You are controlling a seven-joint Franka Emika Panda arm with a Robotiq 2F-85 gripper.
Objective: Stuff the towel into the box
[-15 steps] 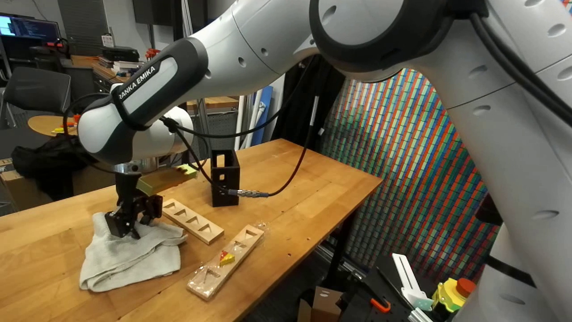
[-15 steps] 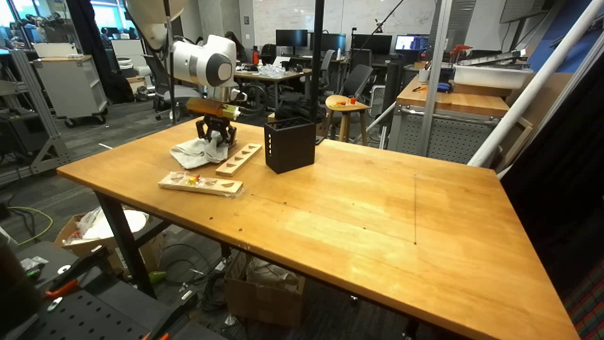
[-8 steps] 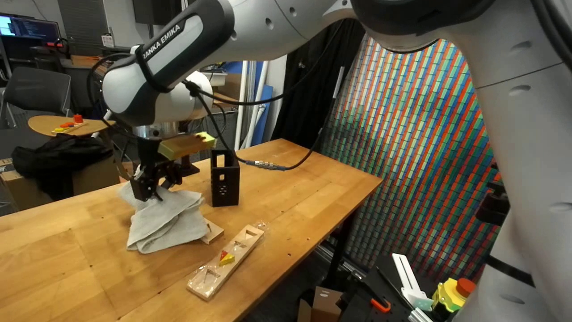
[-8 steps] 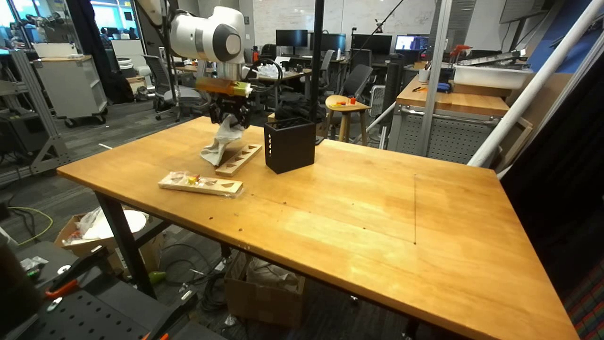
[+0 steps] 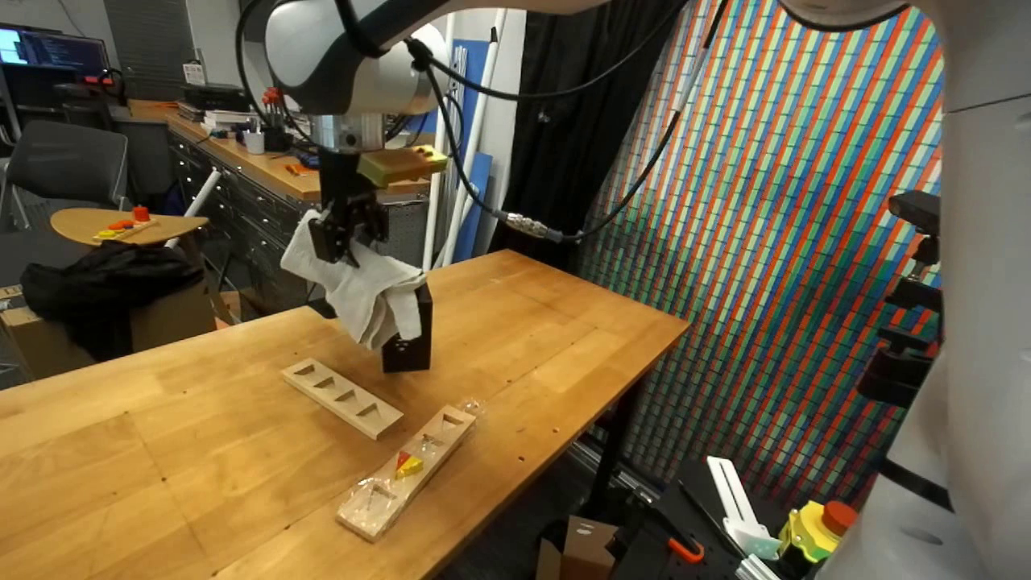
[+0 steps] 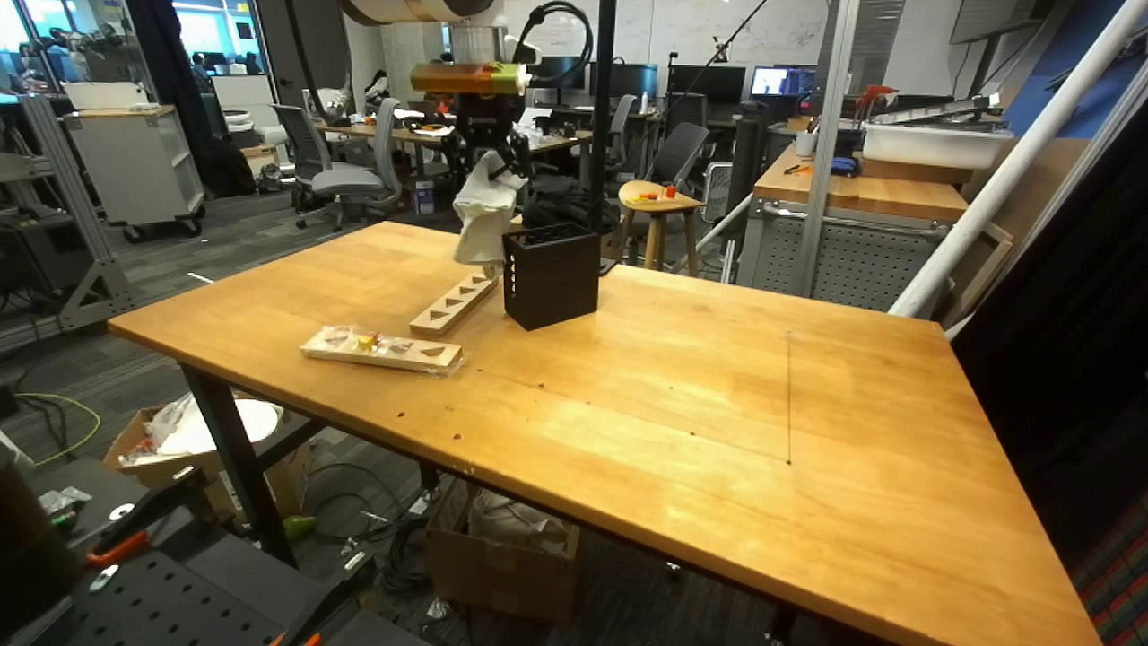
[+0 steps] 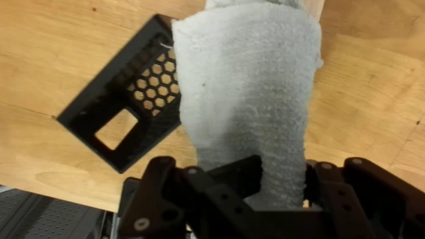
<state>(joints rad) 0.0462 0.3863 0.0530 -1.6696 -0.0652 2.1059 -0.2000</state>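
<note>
Wrist view, up close: claw [image 7: 282, 181] pinched tight on a bunch of towel [image 7: 245, 76], so the grab looks done! Just past it comes the box [image 7: 114, 96], upright in both exterior views, the towel dangling beside it, not in; touching or not, can't tell. The towel's bottom seems lower than the box's top, so raising, centring, stuffing and letting go all remain, I'd say. Farther down, two strips [image 5: 340, 401] lie on the surface [image 5: 499, 338].

Both exterior views angled down, sharing table [image 6: 717, 386], wrist view close above towel [image 7: 245, 76]
</note>
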